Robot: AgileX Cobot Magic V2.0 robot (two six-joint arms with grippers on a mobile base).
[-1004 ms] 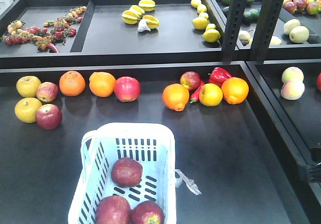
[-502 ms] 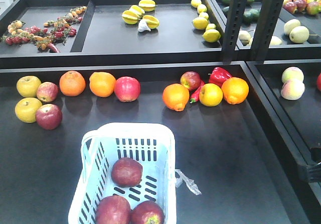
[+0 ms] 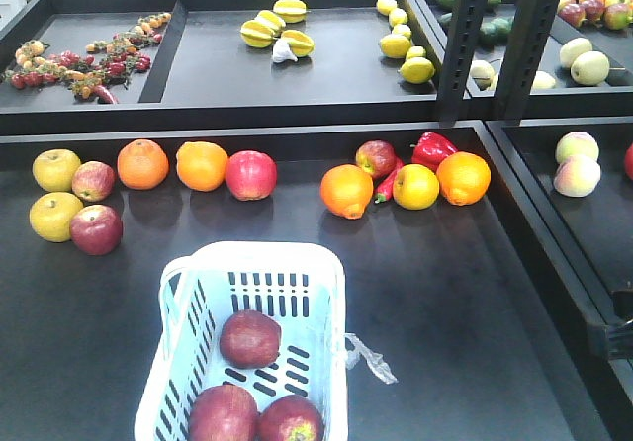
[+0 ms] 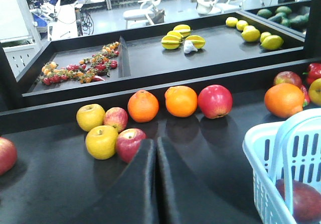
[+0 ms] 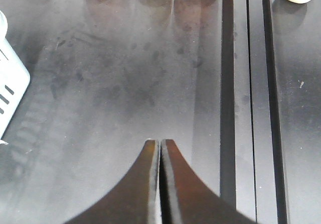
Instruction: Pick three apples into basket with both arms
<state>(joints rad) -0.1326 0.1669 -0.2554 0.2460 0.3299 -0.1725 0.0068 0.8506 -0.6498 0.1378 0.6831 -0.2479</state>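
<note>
Slotted basket [image 3: 321, 293] looks like smooth pale plastic; the three apples [image 3: 249, 338] inside have dull skin; the dark tabletop [image 3: 465, 293] seems matt, faintly smudged; each tool [image 5: 159, 148] black, perhaps plastic

3 dark apples [image 3: 250, 338] in 1 basket [image 3: 332, 293]; 4 oranges [image 3: 142, 164], 1 red pepper [image 3: 431, 149].

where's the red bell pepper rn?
Front view: the red bell pepper lies on the near shelf's back row, right of centre, behind the yellow apple and between the small red apple and the orange.
</note>
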